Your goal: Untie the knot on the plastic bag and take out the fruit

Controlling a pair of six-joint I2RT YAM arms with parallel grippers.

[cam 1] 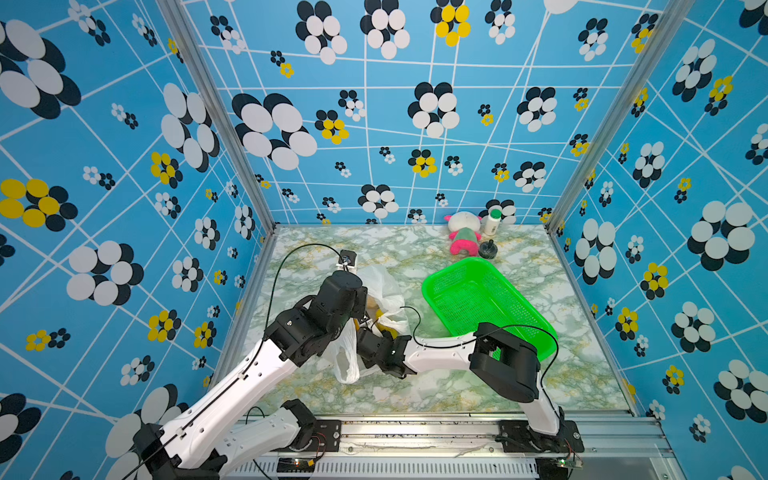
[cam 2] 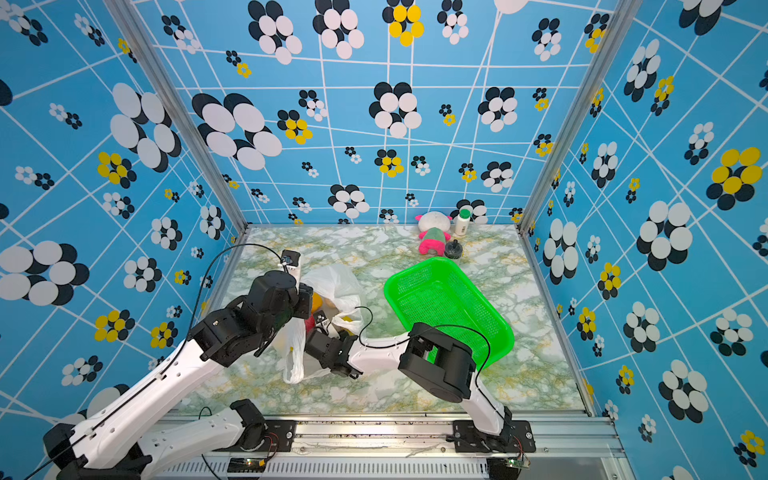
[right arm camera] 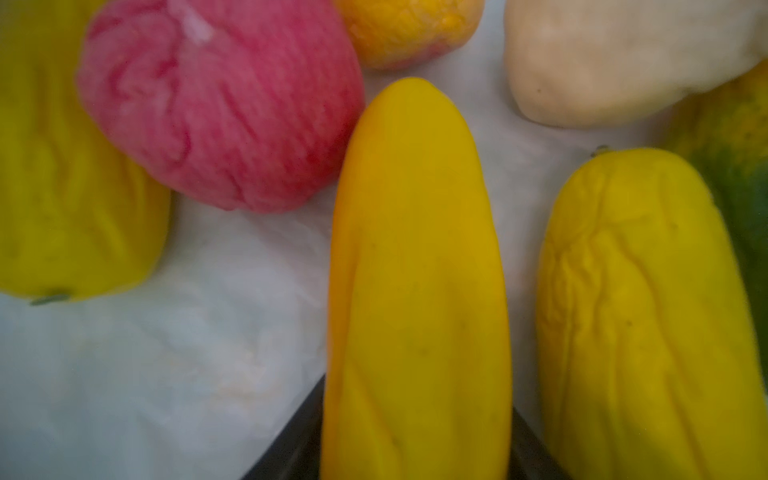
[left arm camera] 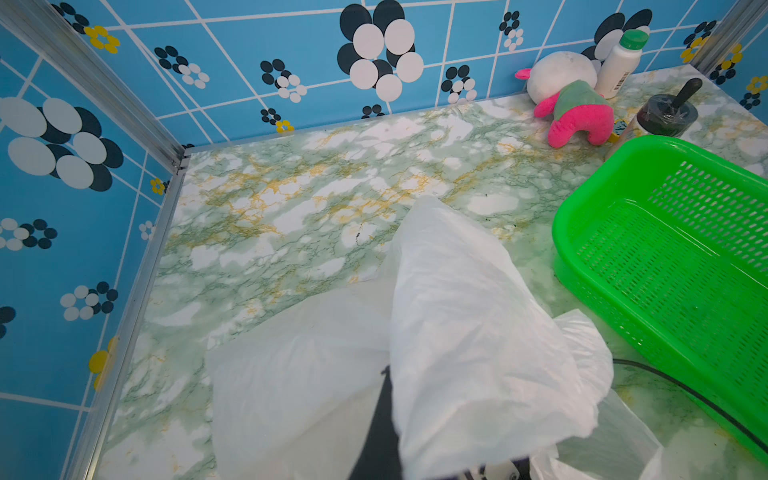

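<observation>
1. Untying looks finished to you: no knot shows in any view, and the plastic bag [cam 1: 384, 291] lies with its mouth gaping on the bench [cam 1: 436, 386], just beside the green basket [cam 1: 469, 299].
2. Your left hand [cam 1: 360, 309] is closed on the bag's thin film and holds that side up. In the left wrist view the white plastic drapes over its dark finger.
3. Your right hand [cam 2: 322, 322] reaches into the open mouth. In the right wrist view its jaws stand on either side of a smooth yellow oblong fruit [right arm camera: 415, 270]. You cannot tell whether they press on it yet.
4. The rest of the fruit lies inside the bag around that piece:
   - a wrinkled pink-red ball [right arm camera: 216, 112]
   - an orange round one [right arm camera: 407, 29]
   - a beige piece [right arm camera: 602, 62]
   - a creased yellow one [right arm camera: 640, 311]
   - another yellow one [right arm camera: 62, 187]
   - a yellow-green one [right arm camera: 739, 166], cut off at the picture's edge
5. No fruit shows on the bench outside the bag, and none shows in the basket.
6. By this reading, you are past the opening half of the job and at the start of the emptying half. Every piece remains to come out, and the smooth yellow one is the likely first.
</observation>
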